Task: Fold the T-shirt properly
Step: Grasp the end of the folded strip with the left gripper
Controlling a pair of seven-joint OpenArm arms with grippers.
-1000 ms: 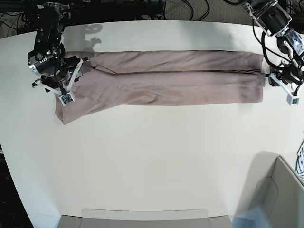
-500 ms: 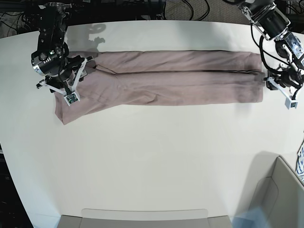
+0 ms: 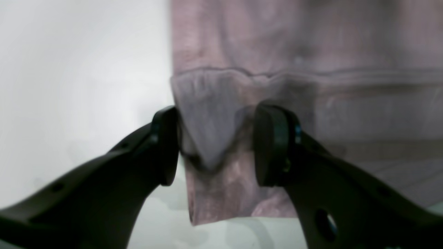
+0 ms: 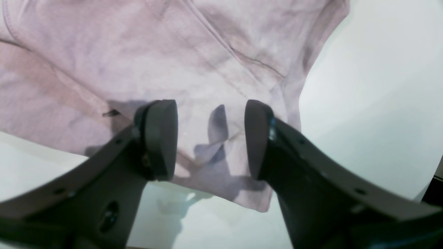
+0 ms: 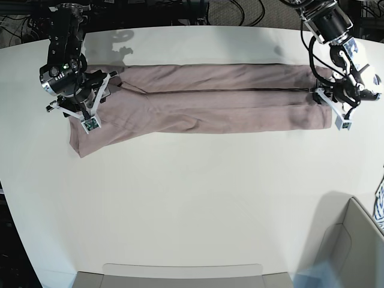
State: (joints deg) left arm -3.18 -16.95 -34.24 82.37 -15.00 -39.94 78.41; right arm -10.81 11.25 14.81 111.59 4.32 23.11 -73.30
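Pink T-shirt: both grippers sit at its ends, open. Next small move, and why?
Probably shut both grippers on the cloth. The dusty-pink cotton T-shirt lies as a long flat band on the white table; the left gripper straddles a raised fold at its end, and the right gripper stands open over the other end. Neither holds anything.

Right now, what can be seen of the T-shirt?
The T-shirt is dusty pink, soft, wrinkled cloth, folded lengthwise into a long band lying flat across the far part of the white table, with a seam line running along its middle. The right gripper is open over the sleeve end; the left gripper is open, its fingers straddling the hem corner.
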